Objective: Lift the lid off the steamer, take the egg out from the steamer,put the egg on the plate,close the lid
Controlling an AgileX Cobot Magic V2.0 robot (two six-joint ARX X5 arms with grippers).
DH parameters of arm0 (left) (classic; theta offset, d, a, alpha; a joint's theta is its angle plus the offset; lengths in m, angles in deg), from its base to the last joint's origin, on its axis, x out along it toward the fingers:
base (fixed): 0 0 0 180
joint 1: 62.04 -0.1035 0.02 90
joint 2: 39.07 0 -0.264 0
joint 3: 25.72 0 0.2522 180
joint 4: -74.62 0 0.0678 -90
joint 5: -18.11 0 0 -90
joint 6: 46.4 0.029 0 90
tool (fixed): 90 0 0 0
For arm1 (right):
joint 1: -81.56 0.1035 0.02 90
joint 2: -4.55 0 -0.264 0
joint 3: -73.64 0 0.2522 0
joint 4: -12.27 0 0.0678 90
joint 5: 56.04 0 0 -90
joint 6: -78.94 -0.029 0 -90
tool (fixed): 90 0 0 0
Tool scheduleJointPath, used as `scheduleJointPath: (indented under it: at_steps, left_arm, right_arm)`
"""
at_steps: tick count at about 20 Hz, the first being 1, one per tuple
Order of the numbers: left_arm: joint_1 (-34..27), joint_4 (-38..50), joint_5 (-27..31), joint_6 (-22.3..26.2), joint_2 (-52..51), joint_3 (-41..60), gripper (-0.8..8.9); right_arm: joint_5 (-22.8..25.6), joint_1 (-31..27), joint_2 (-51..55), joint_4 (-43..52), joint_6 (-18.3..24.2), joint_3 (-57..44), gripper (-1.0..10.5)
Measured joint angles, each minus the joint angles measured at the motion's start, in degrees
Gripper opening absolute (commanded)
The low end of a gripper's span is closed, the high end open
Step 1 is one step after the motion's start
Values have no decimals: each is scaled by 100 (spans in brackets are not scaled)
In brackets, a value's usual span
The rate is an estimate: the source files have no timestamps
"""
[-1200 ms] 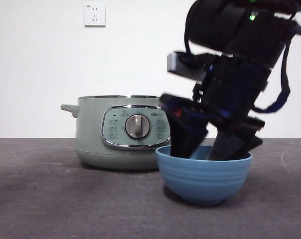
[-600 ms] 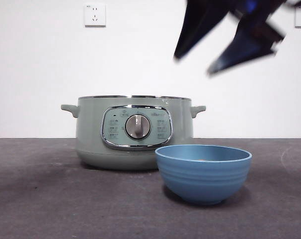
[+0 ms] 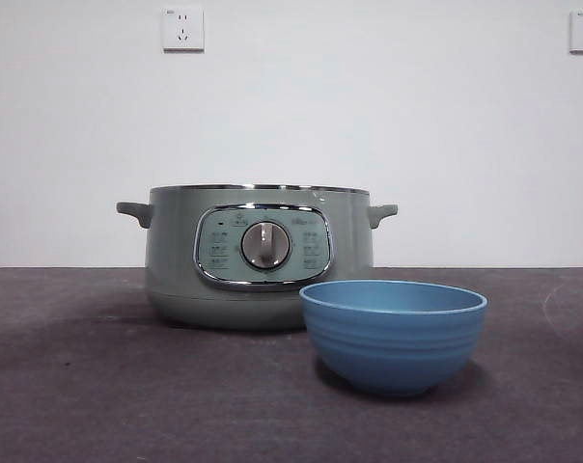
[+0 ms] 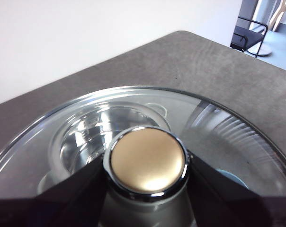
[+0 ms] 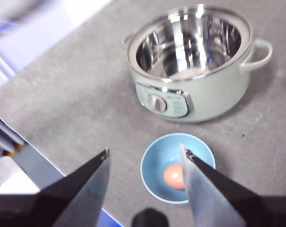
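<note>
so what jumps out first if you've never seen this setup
The open steamer with its shiny bare metal inside, and just in front of it the blue bowl with the egg lying in it. The left gripper is shut on the lid by its knob, while the right gripper hangs open high above the bowl.

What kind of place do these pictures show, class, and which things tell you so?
Probably a robot test bench indoors, not a home kitchen: the steamer and blue bowl stand on a grey table by a bare white wall with sockets.

The egg (image 5: 174,176) lies in the bowl (image 3: 393,333), before the steamer (image 3: 258,256).
</note>
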Motion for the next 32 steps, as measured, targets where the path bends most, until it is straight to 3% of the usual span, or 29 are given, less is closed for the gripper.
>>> scheduleJointPath:
  at_steps: [10, 12, 15, 22, 32]
  left_arm:
    - [76, 2612, -22, 0, 2612, 0, -8]
    - [83, 3012, -11, 0, 2975, 0, -8]
    - [83, 3560, 85, 0, 3397, 0, -8]
    - [83, 3847, 201, 0, 4144, 0, -8]
    - [87, 4054, 251, 4, 4299, 0, -8]
  right_arm:
    - [0, 0, 144, 0, -155, 0, 268]
    - [0, 0, 144, 0, -195, 0, 371]
    - [0, 0, 144, -2, -256, 0, 388]
    - [0, 0, 144, -170, -367, 0, 388]
    - [0, 0, 144, -299, -389, 0, 387]
